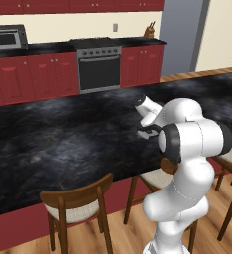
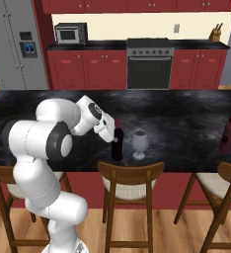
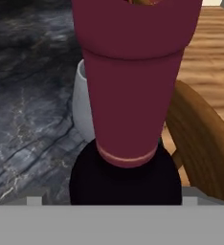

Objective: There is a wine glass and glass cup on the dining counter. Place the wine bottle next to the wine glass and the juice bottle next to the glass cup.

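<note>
The wine bottle (image 2: 117, 144), nearly black with a pinkish-red neck, stands upright on the dining counter (image 2: 186, 118) near its front edge. The wine glass (image 2: 139, 143) stands just to its right. My gripper (image 2: 111, 135) is at the bottle's neck from the left, its jaws spread to either side of it. In the hand view the neck (image 3: 133, 86) looms close, with the wine glass (image 3: 81, 103) behind it. The juice bottle (image 2: 229, 134), dark red, stands far to the right on the counter. The glass cup is out of view.
Wooden chairs (image 2: 131, 178) line the counter's near side, one directly below the bottle. A chair back (image 3: 200, 143) curves just right of the bottle in the hand view. Across the room are the stove (image 2: 149, 64), microwave (image 2: 70, 33) and fridge (image 2: 14, 44).
</note>
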